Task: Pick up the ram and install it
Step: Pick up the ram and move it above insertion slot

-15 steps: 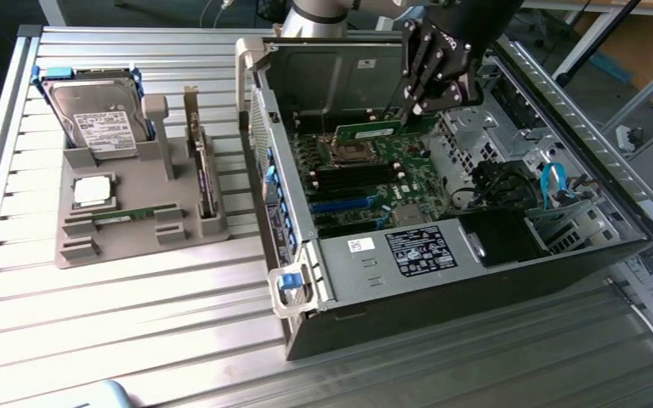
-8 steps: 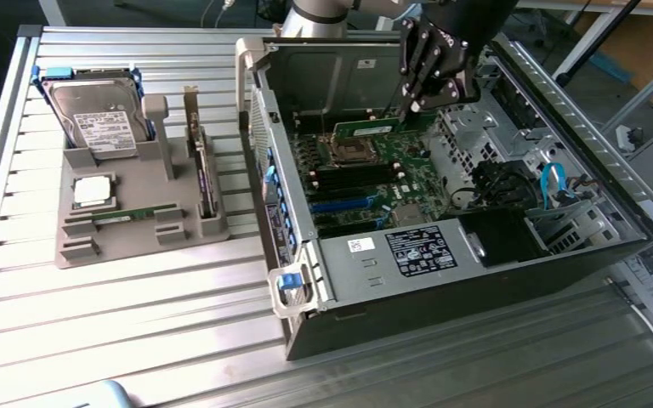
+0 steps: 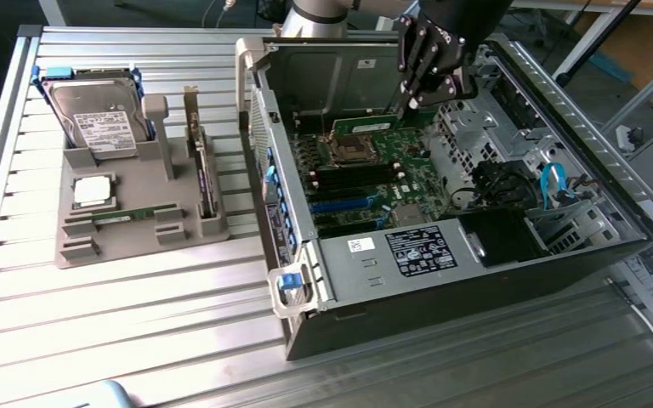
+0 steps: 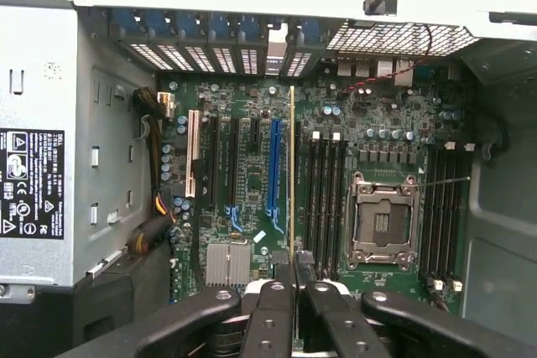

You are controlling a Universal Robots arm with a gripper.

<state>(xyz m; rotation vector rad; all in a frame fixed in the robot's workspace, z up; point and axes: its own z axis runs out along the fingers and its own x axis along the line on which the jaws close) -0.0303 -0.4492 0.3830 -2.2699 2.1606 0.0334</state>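
My gripper [image 3: 408, 104] hangs inside the open computer case [image 3: 303, 280], shut on the ram [image 3: 363, 126], a slim green stick jutting from the fingertips over the motherboard [image 3: 389, 191]. In the wrist view the ram [image 4: 291, 165] appears edge-on as a thin gold line running out from between the gripper [image 4: 294, 264] fingers, above the board and just beside the row of black memory slots [image 4: 323, 199] next to the processor socket [image 4: 382, 220]. A second green stick [image 3: 133, 212] like it lies on the grey holder [image 3: 77, 251] outside the case.
The grey holder also carries a hard drive [image 3: 99, 119], a square silver processor chip [image 3: 94, 191] and an upright dark expansion card [image 3: 201, 170]. Case walls, a drive cage [image 3: 474, 127], cables [image 3: 553, 183] and the power supply [image 3: 417, 251] surround the motherboard.
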